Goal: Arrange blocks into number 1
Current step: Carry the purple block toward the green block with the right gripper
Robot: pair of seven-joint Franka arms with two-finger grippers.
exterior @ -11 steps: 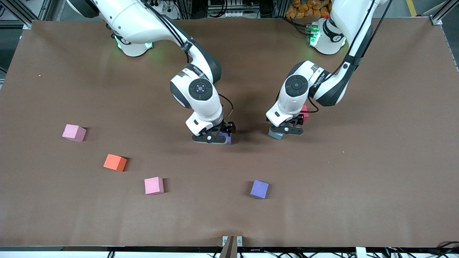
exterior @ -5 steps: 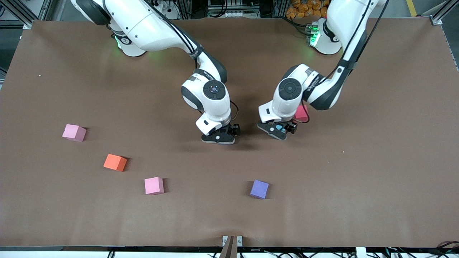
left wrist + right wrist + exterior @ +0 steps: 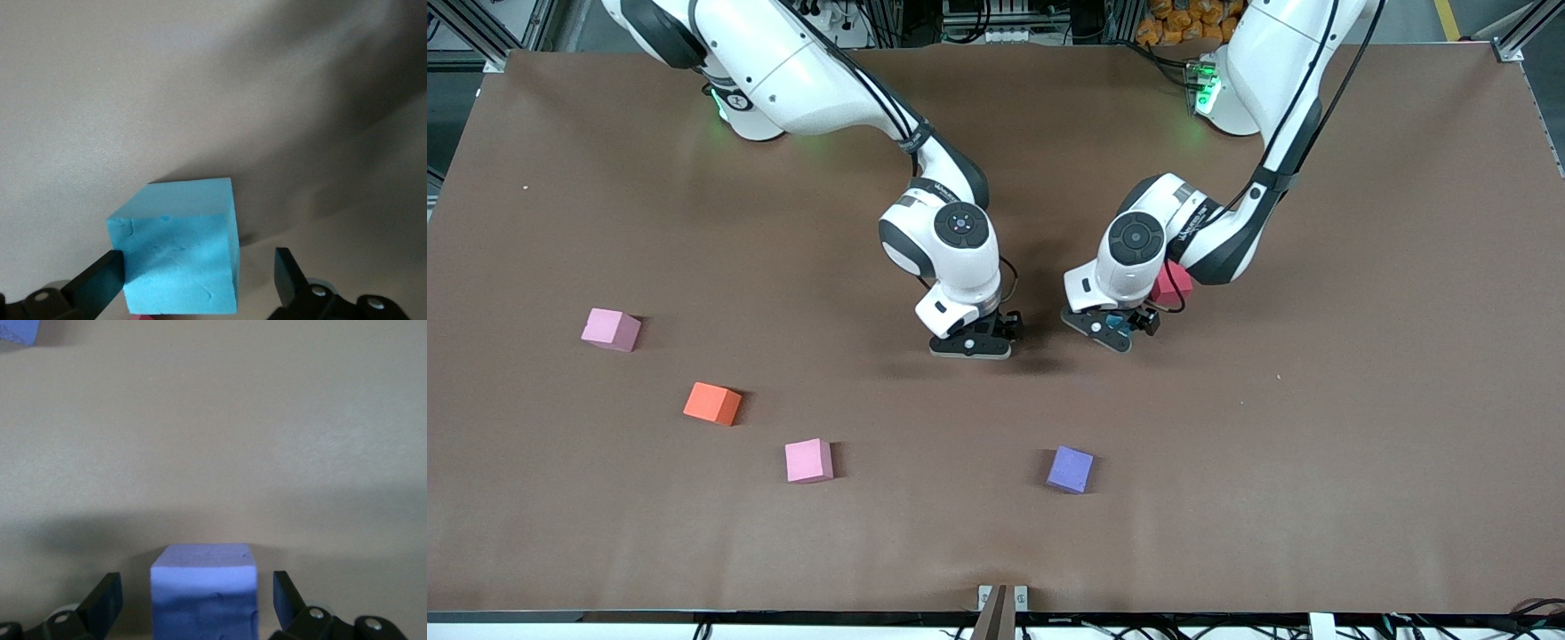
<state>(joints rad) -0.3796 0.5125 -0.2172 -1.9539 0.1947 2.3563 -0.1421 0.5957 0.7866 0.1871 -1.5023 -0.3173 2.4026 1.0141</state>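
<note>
Pale pink block (image 3: 610, 329): we see it on the counter (image 3: 1360, 444), well apart from both hands, toward the right arm's end.
Orange block (image 3: 712, 404): it lies near the pale pink block, nearer to the front camera, also well apart from the hands.
Pink block (image 3: 808, 460): it sits nearer to the front camera than the right hand, well apart from it.
Right hand (image 3: 971, 345): we find it low over the middle of the counter, fingers spread wide. In the right wrist view the fingers (image 3: 103, 603) stand on either side of a purple block (image 3: 203, 590), with a clear gap at each side, so nothing is gripped.
Second purple block (image 3: 1070, 468): it rests alone on the counter, nearer to the front camera than both hands and apart from them; we see a corner of it in the right wrist view (image 3: 19, 331).
Left hand (image 3: 1110, 331): it is low over the counter just beside the right hand, fingers apart.
Light blue block (image 3: 179, 250): in the left wrist view it sits between the left hand's fingers (image 3: 100, 280); one finger is at its side, the second finger stands clear of it. In the front view only a sliver (image 3: 1114, 319) shows under the hand.
Red block (image 3: 1171, 284): it lies just beside the left hand, partly hidden by the left arm's wrist.
</note>
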